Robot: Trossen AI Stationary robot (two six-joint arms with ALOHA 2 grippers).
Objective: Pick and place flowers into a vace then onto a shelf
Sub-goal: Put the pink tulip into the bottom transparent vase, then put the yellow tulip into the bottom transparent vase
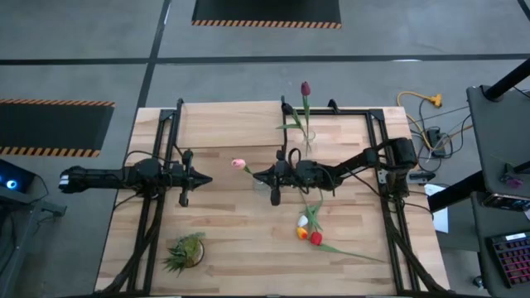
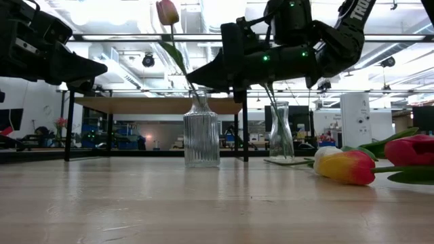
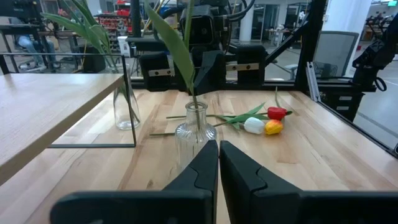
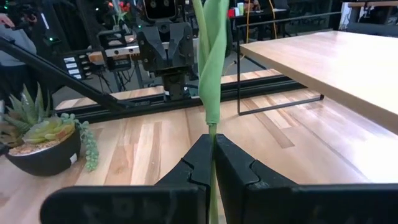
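Seen from above, two dark robot arms reached toward each other over a planked wooden table (image 1: 248, 248). The right gripper (image 4: 210, 163) sat near the table's middle with its fingers pressed together on the green stem of a pink tulip (image 1: 238, 165), whose head pointed toward the left arm. That stem ran down into a ribbed glass vase (image 2: 201, 139) standing just below the gripper. The left gripper (image 3: 218, 163) hovered to the left of the vase, well apart from it, fingers closed and holding nothing. A pale wood shelf (image 1: 240, 124) on thin black legs stood along the far edge of the table. Beside it, a second, smooth glass vase (image 2: 280, 132) held a dark maroon tulip (image 1: 305, 88). Three more tulips, white (image 1: 303, 222), orange-yellow (image 1: 302, 233) and red (image 1: 315, 238), lay together on the table on the near side of the right arm. A small spiky green plant (image 1: 185, 252) sat at the near left.
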